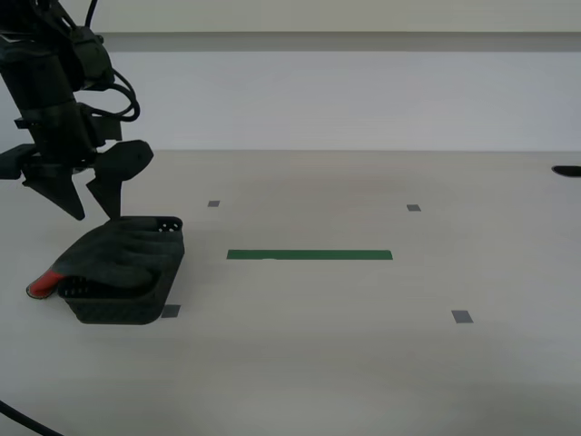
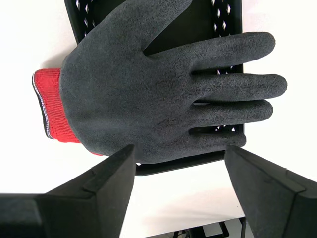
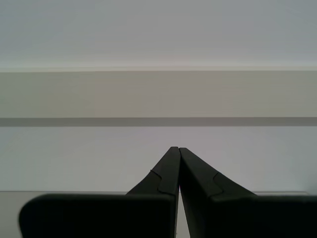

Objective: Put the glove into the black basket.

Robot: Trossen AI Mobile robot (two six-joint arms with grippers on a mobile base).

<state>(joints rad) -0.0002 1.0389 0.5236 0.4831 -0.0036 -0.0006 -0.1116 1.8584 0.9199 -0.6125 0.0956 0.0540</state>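
The glove (image 1: 118,252) lies palm-flat across the top of the black basket (image 1: 127,307) at the exterior view's left, its red cuff (image 1: 41,285) hanging over the basket's end. The second wrist view looks straight down on the glove (image 2: 148,99), the red cuff (image 2: 52,104) and the basket (image 2: 198,20). My second gripper (image 1: 88,213) hovers just above them, open and empty, also seen in its wrist view (image 2: 181,171). My first gripper (image 3: 178,148) is shut on nothing and faces a plain wall.
A green tape strip (image 1: 310,255) lies on the pale table, right of the basket. Small grey tape squares (image 1: 462,316) mark several spots. A dark object (image 1: 567,171) shows at the exterior view's far right edge.
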